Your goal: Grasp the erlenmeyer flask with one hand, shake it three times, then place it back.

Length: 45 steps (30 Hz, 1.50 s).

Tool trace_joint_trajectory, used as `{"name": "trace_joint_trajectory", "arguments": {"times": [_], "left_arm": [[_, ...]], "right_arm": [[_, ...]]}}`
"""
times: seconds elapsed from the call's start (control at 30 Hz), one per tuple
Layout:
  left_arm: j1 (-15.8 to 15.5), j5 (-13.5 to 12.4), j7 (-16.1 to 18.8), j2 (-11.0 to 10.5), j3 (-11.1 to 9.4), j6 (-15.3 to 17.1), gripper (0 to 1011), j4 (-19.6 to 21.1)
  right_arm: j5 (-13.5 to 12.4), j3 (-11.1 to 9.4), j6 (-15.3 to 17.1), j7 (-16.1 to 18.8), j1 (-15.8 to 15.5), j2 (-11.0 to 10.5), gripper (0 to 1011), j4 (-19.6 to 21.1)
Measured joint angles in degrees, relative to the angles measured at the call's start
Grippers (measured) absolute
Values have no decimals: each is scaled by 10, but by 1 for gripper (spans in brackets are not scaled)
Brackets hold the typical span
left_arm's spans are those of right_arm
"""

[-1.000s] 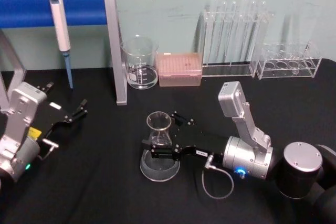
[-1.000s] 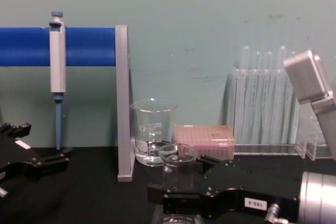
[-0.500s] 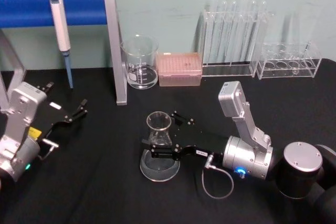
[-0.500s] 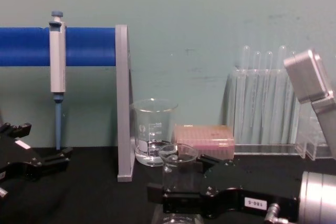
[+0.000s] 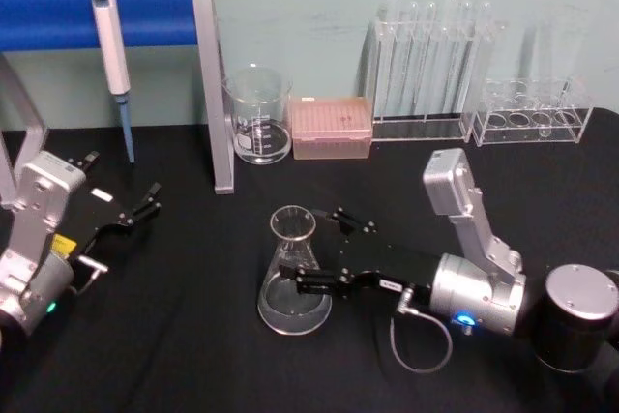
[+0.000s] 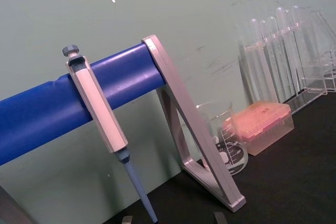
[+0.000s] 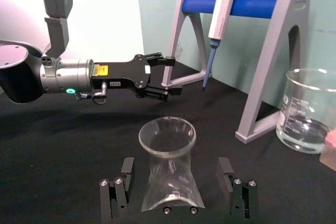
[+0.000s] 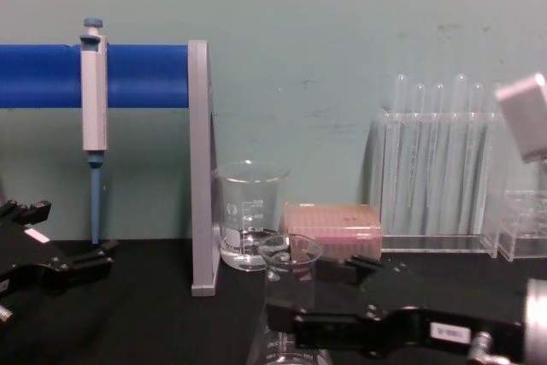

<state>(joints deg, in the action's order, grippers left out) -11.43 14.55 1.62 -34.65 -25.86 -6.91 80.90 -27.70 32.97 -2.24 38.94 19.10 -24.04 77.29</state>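
Freely standing erlenmeyer flask [image 5: 293, 266] between wide-spread fingers [image 7: 127, 169] of right hand [image 5: 316, 249], touching neither; left gripper [image 5: 145, 202] parked, fingers parted.

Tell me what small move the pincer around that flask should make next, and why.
Probably draw the right pincer back, clear of the erlenmeyer flask. Its open fingers leave gaps either side, the flask stands upright on the table, and the pincer has backed off this past second. The left pincer sits parked far left.

Plain pale green painted wall [image 5: 319, 7] behind a flat matte black tabletop [image 5: 184, 355].
Faint scuffs mark the wall; the tabletop meets its foot under even light.
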Motion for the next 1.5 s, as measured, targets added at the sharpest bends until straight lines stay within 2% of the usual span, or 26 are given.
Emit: {"name": "trace_joint_trajectory", "arguments": {"times": [0.3,0.43,0.7,0.9,1.1,1.4,1.5], "left_arm": [[0,0,0,0,0,0,1001,0],[0,0,0,0,0,0,1001,0],[0,0,0,0,0,0,1001,0],[0,0,0,0,0,0,1001,0],[0,0,0,0,0,0,1001,0],[0,0,0,0,0,0,1001,0],[0,0,0,0,0,0,1001,0]], "right_arm": [[-27,-19,27,-10,-37,-43,1000,57],[-43,-35,41,-23,-59,-67,1000,85],[-52,-69,37,-71,-82,-81,1000,105],[-43,-89,19,-96,-76,-69,1000,99],[-20,-107,2,-143,-70,-40,1000,89],[25,-115,-5,-215,-70,4,1000,70],[35,-116,-5,-229,-68,16,1000,60]]}}
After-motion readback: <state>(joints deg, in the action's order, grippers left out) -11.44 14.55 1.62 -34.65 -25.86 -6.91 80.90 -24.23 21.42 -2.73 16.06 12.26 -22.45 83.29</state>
